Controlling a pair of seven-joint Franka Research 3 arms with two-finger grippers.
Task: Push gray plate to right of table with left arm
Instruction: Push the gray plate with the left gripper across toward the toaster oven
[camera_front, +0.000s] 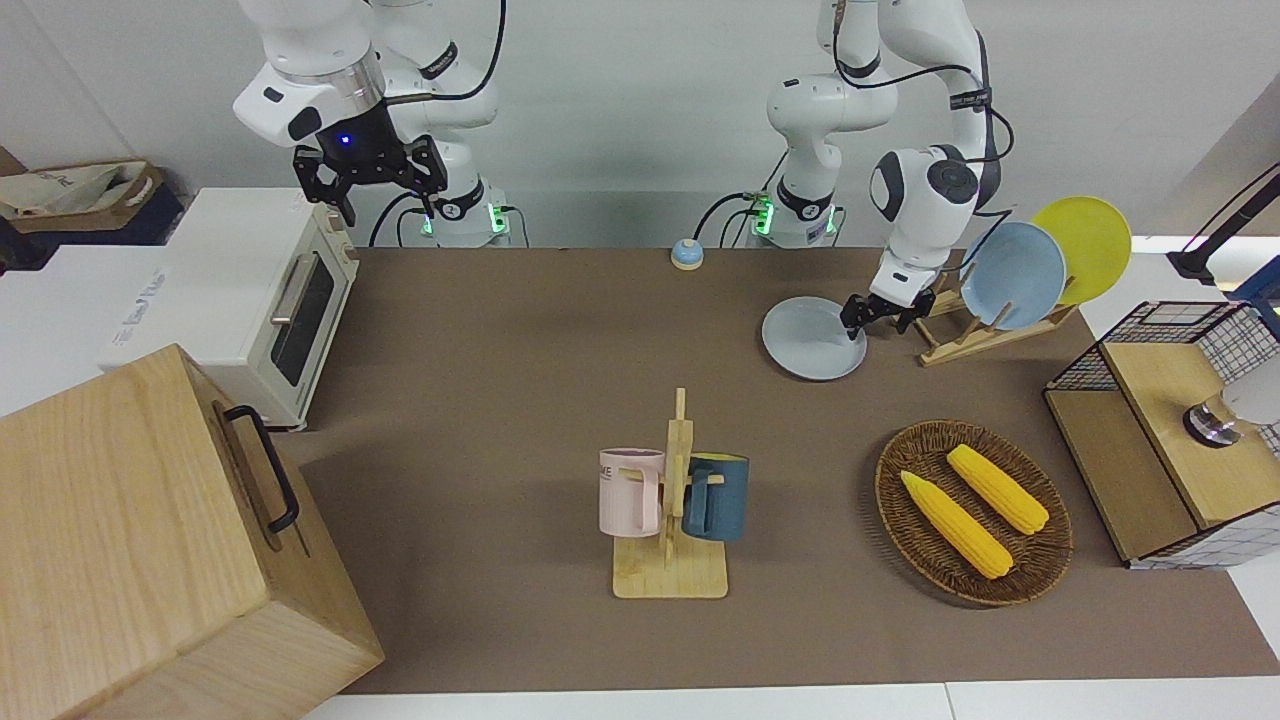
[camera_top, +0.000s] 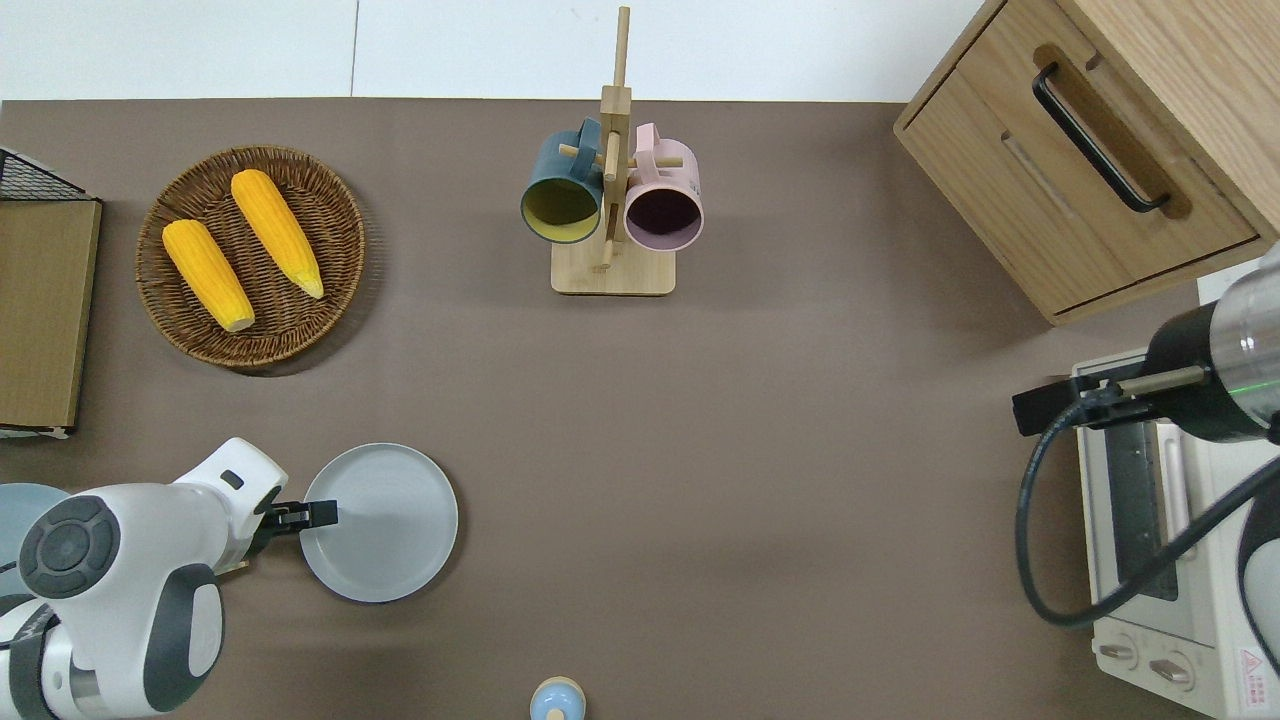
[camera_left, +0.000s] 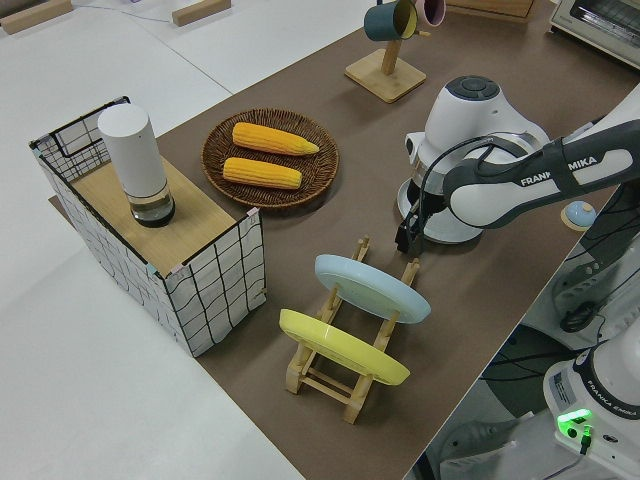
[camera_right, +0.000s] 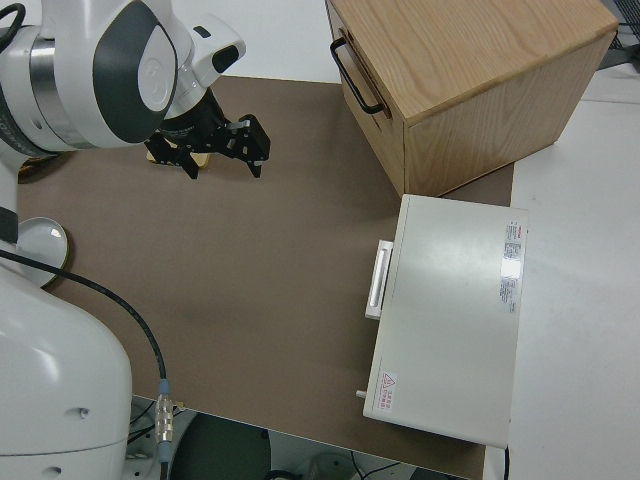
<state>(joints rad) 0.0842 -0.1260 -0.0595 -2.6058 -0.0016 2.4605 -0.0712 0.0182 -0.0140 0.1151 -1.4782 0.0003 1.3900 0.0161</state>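
Plate (camera_top: 385, 520), pale gray, lies flat on the table (camera_top: 700, 450) just beside the dish rack (camera_front: 975, 335), toward the mug rack (camera_top: 612, 200). The left gripper (camera_top: 318, 514) hangs low over the plate's rim on the dish-rack side, likely so a sweep away from that rack carries the plate toward the right arm's end. Its jaws are apart. The right gripper (camera_front: 368, 178) is parked, jaws apart.

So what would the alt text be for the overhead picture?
Overhead view: the left gripper sits over the rim of the gray plate on the brown table. Farther from the robots stand a wicker basket holding two corn cobs and a mug rack.
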